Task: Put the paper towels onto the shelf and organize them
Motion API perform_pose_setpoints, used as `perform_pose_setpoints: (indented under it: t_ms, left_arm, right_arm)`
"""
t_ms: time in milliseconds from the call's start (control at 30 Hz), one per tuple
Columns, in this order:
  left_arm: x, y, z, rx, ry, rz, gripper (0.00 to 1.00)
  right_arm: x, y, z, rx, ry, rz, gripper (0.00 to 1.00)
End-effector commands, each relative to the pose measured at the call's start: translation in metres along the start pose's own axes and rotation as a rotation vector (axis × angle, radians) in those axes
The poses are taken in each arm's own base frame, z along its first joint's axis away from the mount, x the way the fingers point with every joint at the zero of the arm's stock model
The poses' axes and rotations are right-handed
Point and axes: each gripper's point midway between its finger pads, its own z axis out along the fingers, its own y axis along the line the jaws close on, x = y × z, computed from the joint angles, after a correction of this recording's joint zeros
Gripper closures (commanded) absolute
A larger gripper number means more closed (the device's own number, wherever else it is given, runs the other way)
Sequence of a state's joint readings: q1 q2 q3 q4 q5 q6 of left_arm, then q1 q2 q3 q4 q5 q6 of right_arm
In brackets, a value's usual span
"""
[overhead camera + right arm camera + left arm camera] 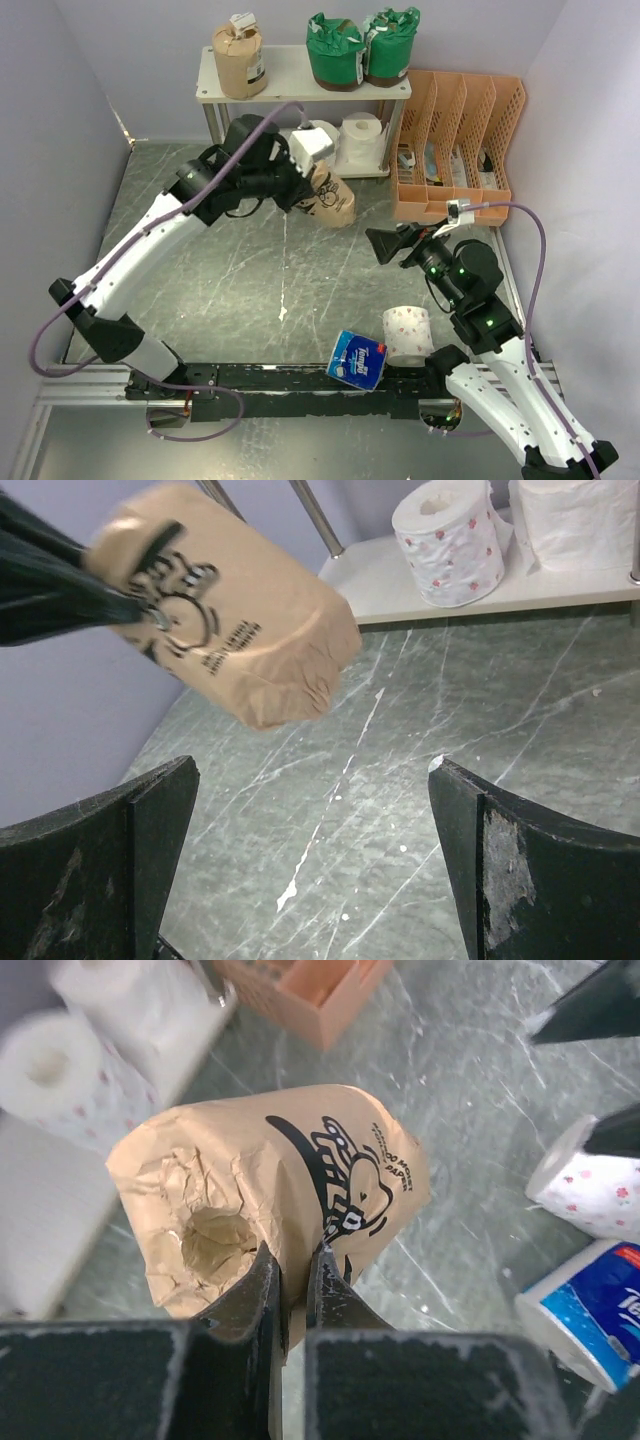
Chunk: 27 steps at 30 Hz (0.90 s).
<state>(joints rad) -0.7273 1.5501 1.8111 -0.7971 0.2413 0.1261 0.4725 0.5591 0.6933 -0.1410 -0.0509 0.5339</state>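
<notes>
My left gripper is shut on the wrapper edge of a brown-paper roll and holds it in the air in front of the shelf; it also shows in the right wrist view. On the top board stand another brown roll and two green rolls. White rolls sit on the lower board. A white dotted roll and a blue roll lie near the front. My right gripper is open and empty.
An orange slotted file organizer stands right of the shelf, holding small items. Grey walls close in the left, back and right. The dark marbled tabletop stretches between the arms, with a black rail along the front edge.
</notes>
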Motion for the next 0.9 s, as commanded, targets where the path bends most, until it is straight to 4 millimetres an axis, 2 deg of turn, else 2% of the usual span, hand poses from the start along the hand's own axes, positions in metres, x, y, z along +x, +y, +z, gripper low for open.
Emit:
perform_pose_setpoints:
  t_ms: [0, 67, 133, 300, 367, 467, 567, 733, 867]
  left_arm:
    - [-0.041, 0.008, -0.044, -0.285, -0.039, 0.27, 0.93]
    - [-0.064, 0.008, -0.06, -0.37, -0.09, 0.366, 0.92]
    - [-0.081, 0.02, -0.075, -0.498, -0.111, 0.453, 0.92]
    - [-0.106, 0.065, -0.102, -0.853, -0.015, 0.682, 0.93]
    - [-0.122, 0.074, -0.108, -0.93, -0.037, 0.743, 0.93]
    - [-0.15, 0.085, -0.113, -0.942, -0.126, 0.752, 0.93]
    - [-0.167, 0.099, -0.109, -0.932, -0.128, 0.771, 0.93]
    - [-0.178, 0.119, -0.094, -0.894, -0.15, 0.802, 0.93]
    - [-0.166, 0.138, -0.078, -0.827, -0.131, 0.785, 0.93]
  right_arm:
    - [-0.012, 0.001, -0.001, 0.01, -0.041, -0.006, 0.01]
    - [-0.012, -0.001, -0.002, 0.02, -0.043, -0.005, 0.01]
    - [-0.012, -0.003, -0.003, 0.03, -0.047, -0.002, 0.01]
    - [-0.012, -0.007, -0.006, 0.051, -0.062, 0.012, 0.01]
    - [-0.012, -0.008, -0.006, 0.05, -0.067, 0.017, 0.01]
    - [-0.011, -0.008, -0.005, 0.048, -0.07, 0.022, 0.02]
    - [-0.014, -0.007, -0.004, 0.047, -0.076, 0.02, 0.02]
    - [-0.013, -0.011, -0.005, 0.061, -0.081, -0.004, 0.02]
    - [-0.016, -0.009, -0.005, 0.053, -0.089, -0.002, 0.02]
